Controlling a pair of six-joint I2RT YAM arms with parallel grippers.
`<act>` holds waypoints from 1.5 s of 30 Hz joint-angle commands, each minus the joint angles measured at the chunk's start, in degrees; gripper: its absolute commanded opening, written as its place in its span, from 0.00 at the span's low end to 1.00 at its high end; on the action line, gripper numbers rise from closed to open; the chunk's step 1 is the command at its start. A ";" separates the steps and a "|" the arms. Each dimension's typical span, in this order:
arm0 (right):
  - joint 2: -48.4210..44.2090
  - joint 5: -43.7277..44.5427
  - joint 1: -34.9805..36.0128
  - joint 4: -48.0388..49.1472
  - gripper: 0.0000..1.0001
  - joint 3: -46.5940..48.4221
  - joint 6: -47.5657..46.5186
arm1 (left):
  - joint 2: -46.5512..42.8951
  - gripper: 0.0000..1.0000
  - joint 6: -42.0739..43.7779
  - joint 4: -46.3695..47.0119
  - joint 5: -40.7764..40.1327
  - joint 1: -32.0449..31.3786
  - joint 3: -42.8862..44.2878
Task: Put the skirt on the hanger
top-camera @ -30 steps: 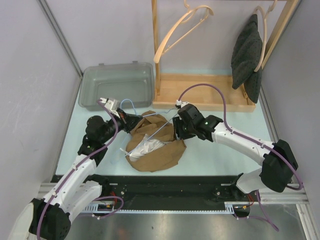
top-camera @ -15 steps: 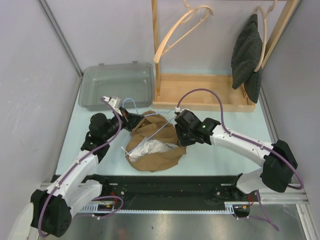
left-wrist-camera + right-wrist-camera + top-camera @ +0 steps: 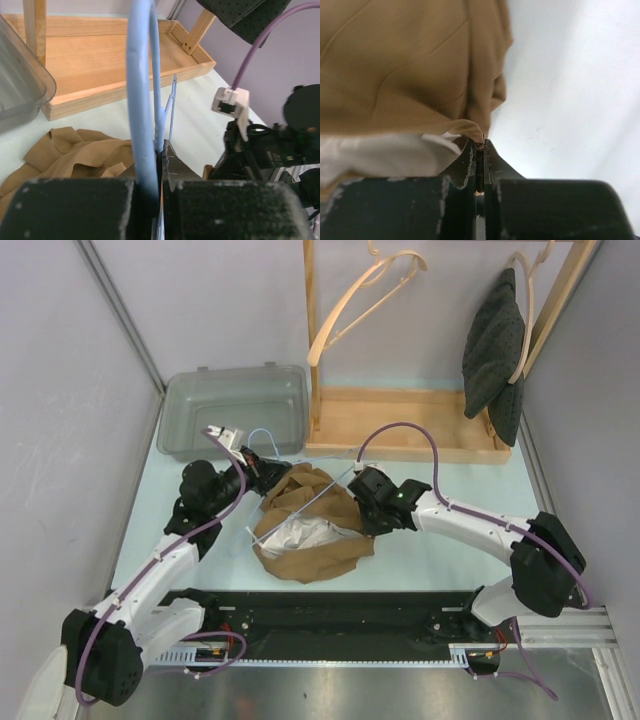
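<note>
On the table [image 3: 450, 550], between both arms, the skirt [image 3: 318, 552] is seen crumpled, with the blue hanger [image 3: 300, 508] laid slantwise across it, far right to near left. Its hook [image 3: 142, 75] is clamped in the left gripper [image 3: 266, 472]. The skirt's right edge is pinched by the fully closed right gripper [image 3: 479, 146].
</note>
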 commanded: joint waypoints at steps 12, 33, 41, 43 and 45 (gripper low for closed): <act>2.98 9.49 -14.96 24.25 0.00 3.22 -7.41 | 9.45 0.00 -1.22 9.82 -12.46 -4.81 10.80; -2.20 -4.92 -15.68 37.17 0.00 -6.93 -9.09 | 6.48 0.00 6.16 5.61 -13.15 -11.93 7.14; -6.33 -3.17 -12.96 36.31 0.28 -15.05 -6.89 | 1.99 0.00 5.72 5.61 -14.57 -12.89 1.85; -8.61 -1.60 -12.43 34.29 0.44 -15.14 -6.62 | 2.07 0.00 5.81 5.69 -14.22 -12.98 1.85; -11.94 -0.80 -11.64 33.14 0.57 -15.23 -6.27 | 1.90 0.00 5.90 5.87 -13.95 -13.25 1.85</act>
